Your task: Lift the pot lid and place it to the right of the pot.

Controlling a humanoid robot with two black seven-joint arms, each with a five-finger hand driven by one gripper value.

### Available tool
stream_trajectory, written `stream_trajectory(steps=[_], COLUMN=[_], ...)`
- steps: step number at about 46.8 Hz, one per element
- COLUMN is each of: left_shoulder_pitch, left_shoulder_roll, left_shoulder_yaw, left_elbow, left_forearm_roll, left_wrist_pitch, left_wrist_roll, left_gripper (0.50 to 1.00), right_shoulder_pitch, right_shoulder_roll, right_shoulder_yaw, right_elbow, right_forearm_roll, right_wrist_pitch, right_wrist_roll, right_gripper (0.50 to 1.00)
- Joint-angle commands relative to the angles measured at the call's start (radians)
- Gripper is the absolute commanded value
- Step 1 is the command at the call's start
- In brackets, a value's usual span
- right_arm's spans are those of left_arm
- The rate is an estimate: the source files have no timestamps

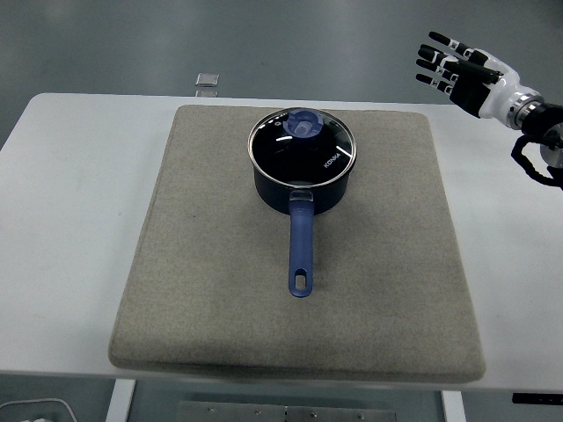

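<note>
**Right hand spread in the air, lid on the pot**

Far off to the right of the pot (pixel 303 171), beyond the worktop's back corner, the right hand (pixel 459 70) hangs in the air with its fingers (pixel 437 60) splayed apart and pointing left. It holds nothing and touches nothing. Its black forearm runs out of the picture at the right edge.

On the pot sits the glass lid (pixel 303 147), seated level on the rim, its round blue knob (pixel 305 124) just behind the lid's middle. White lettering shows on the glass to the right of the knob. From the pot's near side the blue handle (pixel 301 250) stretches straight toward the worktop's near edge, ending in a hanging hole.

Under the pot lies a grey felt mat (pixel 202 264), covering most of the white worktop (pixel 70 220); the pot stands in the mat's back half, roughly centred from left to right. To the right of the pot the mat is bare felt.

Behind the pot and to its left, on the floor past the worktop's far edge, a small pale square object (pixel 208 81) is visible, too small to identify.
</note>
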Motion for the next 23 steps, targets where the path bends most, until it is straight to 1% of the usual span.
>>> stream_trajectory(steps=[1,9,19,23], left_shoulder_pitch=[0.000,0.000,0.000,0.000], left_shoulder_roll=[0.000,0.000,0.000,0.000], left_shoulder_yaw=[0.000,0.000,0.000,0.000], left_elbow=[0.000,0.000,0.000,0.000], left_forearm_roll=[0.000,0.000,0.000,0.000], left_wrist_pitch=[0.000,0.000,0.000,0.000], left_wrist_roll=[0.000,0.000,0.000,0.000], left_gripper=[1.000,1.000,1.000,1.000], right_shoulder_pitch=[0.003,0.004,0.021,0.026], right_shoulder_roll=[-0.003,-0.019,-0.022,-0.026], right_shoulder_yaw=[0.000,-0.005,-0.005,-0.003], right_elbow=[0.000,0.000,0.017,0.023], right_forearm_roll=[0.000,-0.025,-0.194,-0.232], right_wrist_pitch=[-0.003,-0.001,-0.004,-0.003], right_wrist_roll=[-0.001,0.000,0.002,0.002], right_gripper=[0.913,0.913,0.913,0.913])
